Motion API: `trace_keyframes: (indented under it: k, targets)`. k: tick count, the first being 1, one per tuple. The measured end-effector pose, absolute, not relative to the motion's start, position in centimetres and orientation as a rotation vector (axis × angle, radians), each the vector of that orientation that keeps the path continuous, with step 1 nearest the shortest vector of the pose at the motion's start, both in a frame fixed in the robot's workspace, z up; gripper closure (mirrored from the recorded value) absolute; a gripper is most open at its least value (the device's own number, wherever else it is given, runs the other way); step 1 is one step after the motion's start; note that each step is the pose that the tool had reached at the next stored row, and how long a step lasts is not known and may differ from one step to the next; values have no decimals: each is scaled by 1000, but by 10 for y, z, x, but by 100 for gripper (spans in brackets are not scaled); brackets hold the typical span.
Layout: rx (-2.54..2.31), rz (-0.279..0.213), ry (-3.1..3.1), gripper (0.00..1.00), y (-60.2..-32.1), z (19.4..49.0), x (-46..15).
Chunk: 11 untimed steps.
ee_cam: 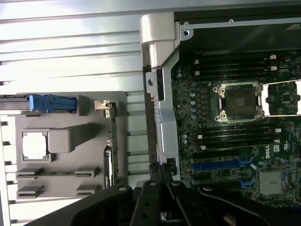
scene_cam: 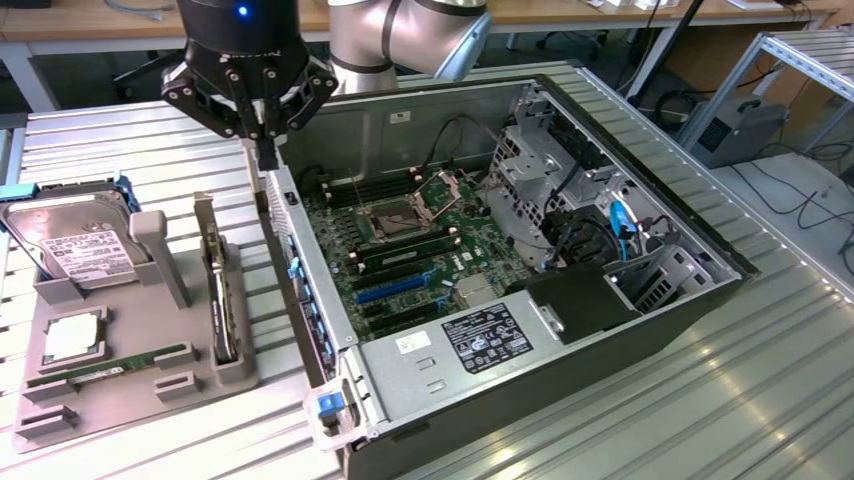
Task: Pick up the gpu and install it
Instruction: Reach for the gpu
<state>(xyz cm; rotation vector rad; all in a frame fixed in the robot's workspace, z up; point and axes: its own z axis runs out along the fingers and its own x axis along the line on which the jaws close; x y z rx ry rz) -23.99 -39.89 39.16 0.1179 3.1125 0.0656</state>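
Note:
The gpu (scene_cam: pixel 216 290) stands on edge in a slot of the grey holder (scene_cam: pixel 134 405), at the exterior view's left of the open computer case (scene_cam: pixel 441 95). In the wrist view the gpu (ee_cam: pixel 113 132) shows as a thin green edge with a silver bracket at one end. My gripper (scene_cam: pixel 268 156) hangs above the case's rear wall, between the holder and the motherboard (scene_cam: pixel 400 230). Its fingers are shut with nothing between them. The wrist view has the gripper (ee_cam: pixel 162 172) over that same metal wall. Blue expansion slots (scene_cam: pixel 394 288) (ee_cam: pixel 221 165) lie bare on the board.
The holder also carries a silver hard drive (scene_cam: pixel 80 245), a processor chip (scene_cam: pixel 74 340) (ee_cam: pixel 35 145) and a thin RAM stick (scene_cam: pixel 107 368). Cables and drive cages (scene_cam: pixel 574 200) crowd the case's far side. All rests on a ribbed metal table (scene_cam: pixel 747 400).

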Motion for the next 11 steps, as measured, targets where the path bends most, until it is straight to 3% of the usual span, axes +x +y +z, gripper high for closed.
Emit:
trace_keyframes:
  k: [11]
  targets:
    - [118,66,3112,89,-399,392,-243]
